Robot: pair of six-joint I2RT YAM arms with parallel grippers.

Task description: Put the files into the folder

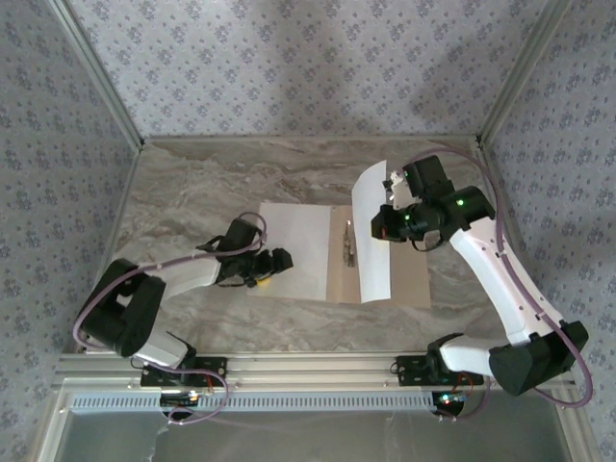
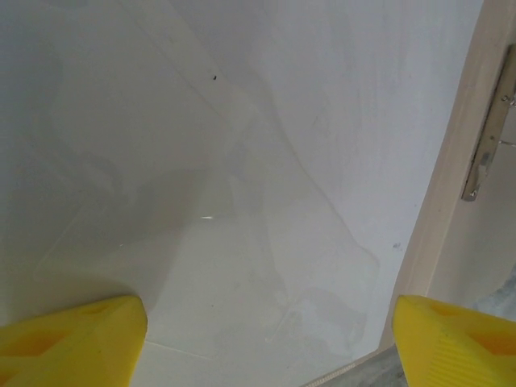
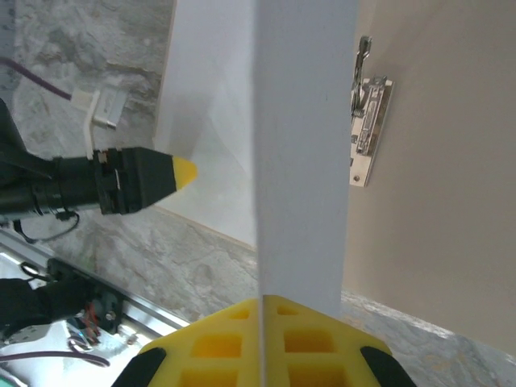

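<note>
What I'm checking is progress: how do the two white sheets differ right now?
The left sheet lies flat on the left half of the open folder; the right sheet stands raised and curved over the right half. The left sheet is free, with the open left gripper over it; the right sheet is pinched in the shut right gripper. Both are plain white and blank.

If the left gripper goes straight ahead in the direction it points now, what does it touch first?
Most likely the flat white sheet lying on the folder: the left gripper, fingers open, aims at it. How far off is unclear.
</note>
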